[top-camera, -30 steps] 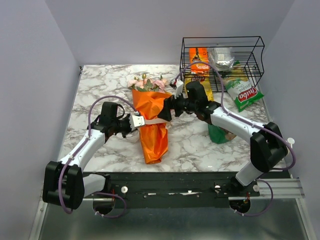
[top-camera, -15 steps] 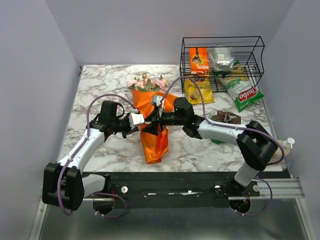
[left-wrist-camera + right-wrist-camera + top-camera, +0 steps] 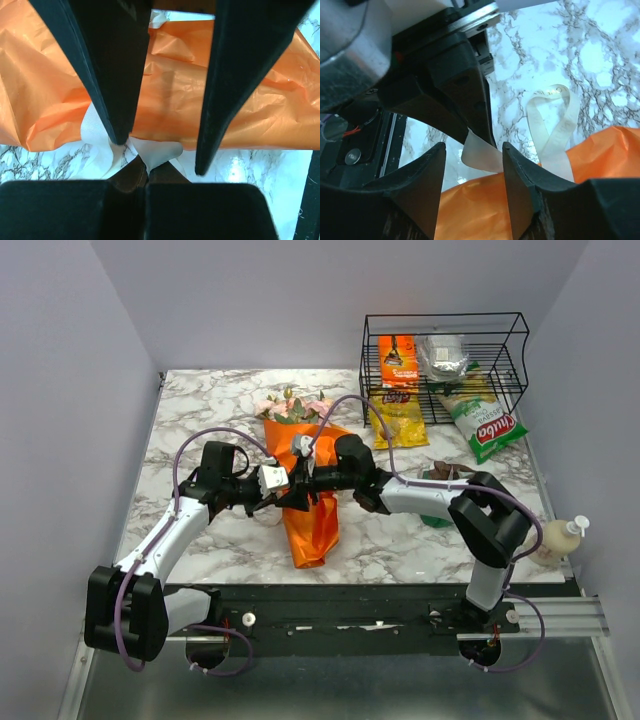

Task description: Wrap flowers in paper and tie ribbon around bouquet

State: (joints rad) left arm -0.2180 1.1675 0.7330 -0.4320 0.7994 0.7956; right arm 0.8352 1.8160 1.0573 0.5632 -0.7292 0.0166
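Looking at a bouquet [image 3: 318, 515] lying flat mid-tabletop [image 3: 200, 410], flowers [image 3: 296, 405] at the far end, orange paper [image 3: 175, 100] pinched at the waist and flaring out toward the near edge. Both arms meeting right at that waist. Left gripper [image 3: 145, 182] in from the bouquet's left side, clamped tight on the ribbon [image 3: 551, 135], cream strip poking out from between the closed fingers just off the paper's edge. Right gripper [image 3: 474, 150] over the bouquet from its right side, jaws parted, straddling that same bit of ribbon just past the left gripper's tips. In the left wrist view, one right fingertip down on the ribbon and the other clear of it over the marble, so not calling that a pinch. Also spotting a loose loop of ribbon flat on the marble just beside the paper in the right wrist view. Off to the bouquet's far right, a wire basket [image 3: 500, 360] with snack packets [image 3: 398, 360] inside and a green-and-white bag [image 3: 487, 428] spilling out the front. Well to the right of the bouquet, near the tabletop's edge, a small pale bottle [image 3: 558, 538].
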